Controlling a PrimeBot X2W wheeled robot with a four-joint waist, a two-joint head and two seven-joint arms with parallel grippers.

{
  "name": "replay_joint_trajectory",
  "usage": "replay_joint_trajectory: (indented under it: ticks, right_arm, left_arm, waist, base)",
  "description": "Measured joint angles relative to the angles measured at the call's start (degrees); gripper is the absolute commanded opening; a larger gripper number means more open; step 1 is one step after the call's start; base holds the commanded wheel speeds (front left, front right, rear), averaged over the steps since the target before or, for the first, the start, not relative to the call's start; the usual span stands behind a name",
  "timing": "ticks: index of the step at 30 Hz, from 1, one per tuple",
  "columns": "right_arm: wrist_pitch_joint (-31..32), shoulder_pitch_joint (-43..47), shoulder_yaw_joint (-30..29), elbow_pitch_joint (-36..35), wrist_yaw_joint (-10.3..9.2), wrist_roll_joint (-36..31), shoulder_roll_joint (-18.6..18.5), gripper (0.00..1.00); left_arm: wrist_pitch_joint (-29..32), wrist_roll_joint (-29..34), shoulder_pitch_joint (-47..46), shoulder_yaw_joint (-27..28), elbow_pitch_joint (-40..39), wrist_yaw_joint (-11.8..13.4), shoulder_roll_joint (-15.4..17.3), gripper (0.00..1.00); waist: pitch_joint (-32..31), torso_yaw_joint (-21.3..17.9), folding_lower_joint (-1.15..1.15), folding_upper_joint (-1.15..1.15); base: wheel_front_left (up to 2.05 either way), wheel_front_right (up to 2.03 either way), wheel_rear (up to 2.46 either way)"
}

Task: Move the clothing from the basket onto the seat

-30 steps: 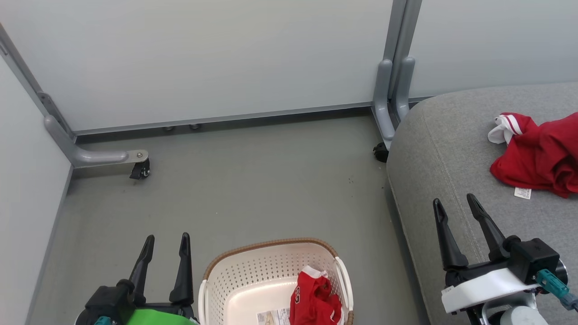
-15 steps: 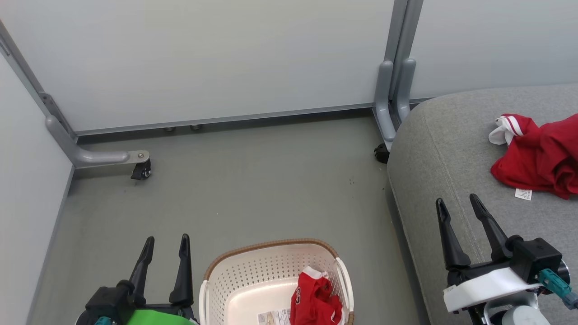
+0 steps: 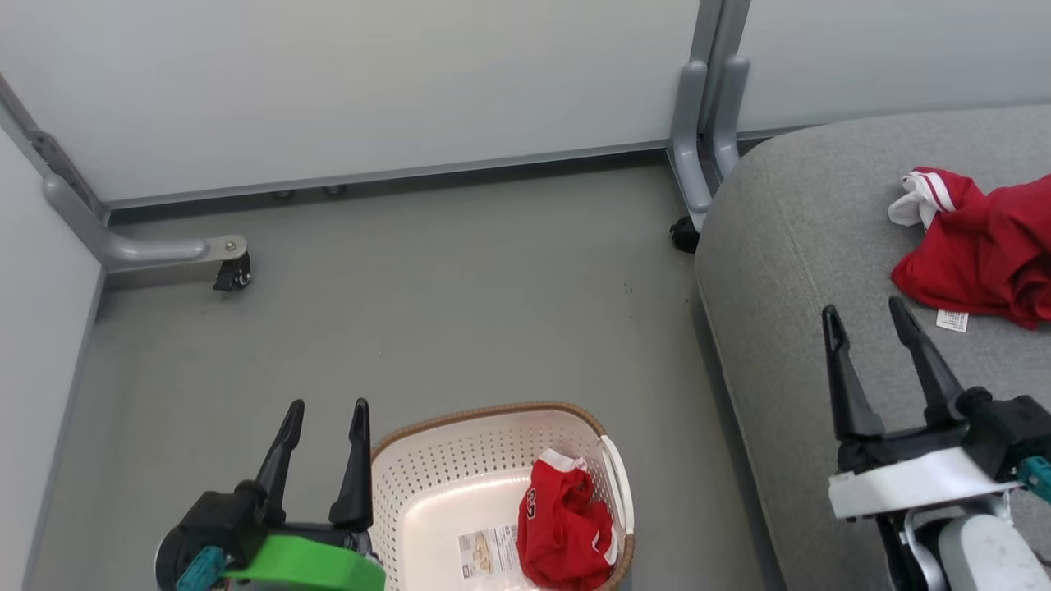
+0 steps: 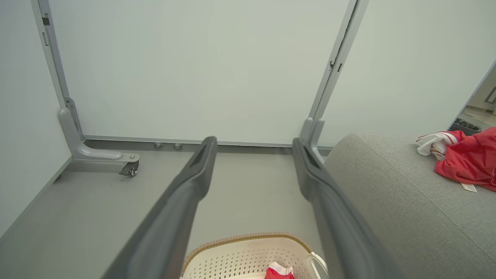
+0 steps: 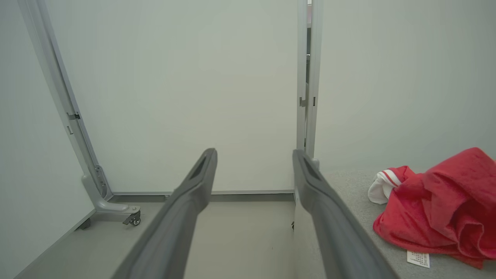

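Step in hand, my read: fetch the red garment [image 3: 562, 525] sitting in the basket [image 3: 484, 410], on the floor [image 3: 452, 287] beside the seat [image 3: 780, 287]. It's bunched vs basket's right wall, next to a paper label [image 3: 487, 552] on the bottom; nothing else seen inside. The other red garment [image 3: 981, 250] already lies crumpled on the seat, tag showing, so approx half done. L gripper [image 3: 328, 404] hovers just beside basket's left rim, fingers spread wide, empty; R gripper [image 3: 863, 305] is above seat's front part, fingers apart too, holding nothing. To do it well: bring an arm over the basket, drop from above into the heap's middle, pinch a thick fold not the trim, keep off perforated wall + handle [image 3: 616, 484], lift clear of rim before crossing to seat. Basket looks light, may drag if cloth snags.
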Motion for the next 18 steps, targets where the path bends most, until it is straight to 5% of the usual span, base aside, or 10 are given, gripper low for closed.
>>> replay_joint_trajectory:
  ticks: [18]
  right_arm:
    - [0.0,-10.9,-4.6,-8.5,0.00,-2.6,2.5,1.00]
  left_arm:
    - [0.0,-3.3,-25.9,-16.2,25.0,0.0,2.5,1.00]
  waist:
    - [20.8,-4.8,0.01,0.00]
  base:
    - [0.00,0.00,0.00]
